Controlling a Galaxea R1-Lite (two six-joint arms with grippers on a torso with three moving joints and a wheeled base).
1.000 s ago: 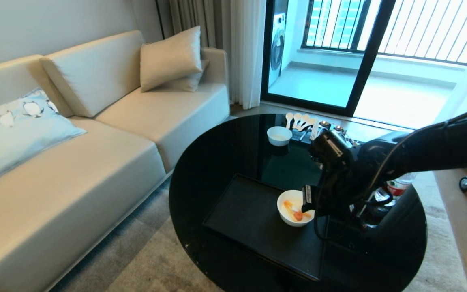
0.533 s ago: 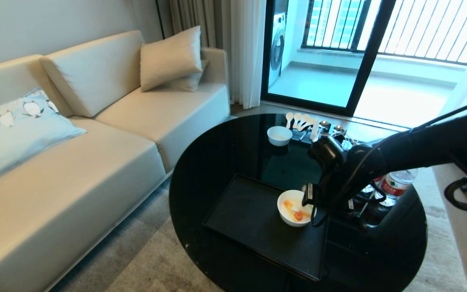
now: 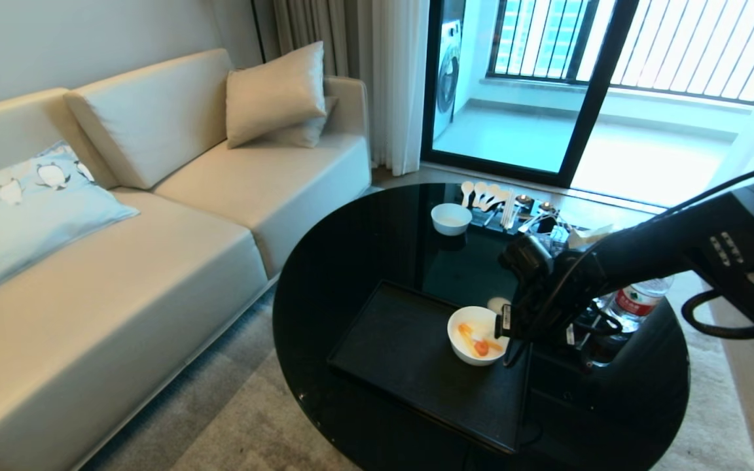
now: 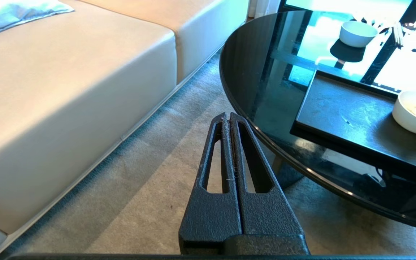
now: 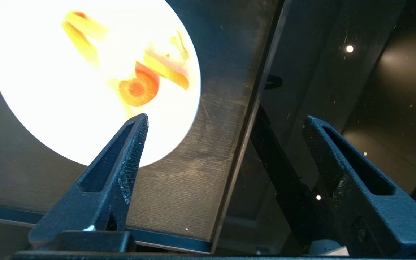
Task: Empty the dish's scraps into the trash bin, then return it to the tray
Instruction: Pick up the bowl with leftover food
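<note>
- The dish (image 3: pixel 477 335) is sitting on the tray (image 3: pixel 403 347), at its right edge, with the scraps (image 3: pixel 478 341) (carrot slices and pale bits) inside.
- The right gripper (image 5: pixel 226 121) is hovering over the dish's right rim, jaws spread wide, holding nothing.
- The left gripper (image 4: pixel 228 119) is hanging beside the tabletop (image 3: pixel 364 242), jaws pressed together.

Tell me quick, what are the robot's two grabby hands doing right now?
Left gripper: shut, holding nothing, hanging over the carpet beside the table.
Right gripper: open, holding nothing, above the dish of scraps on the tray.
</note>
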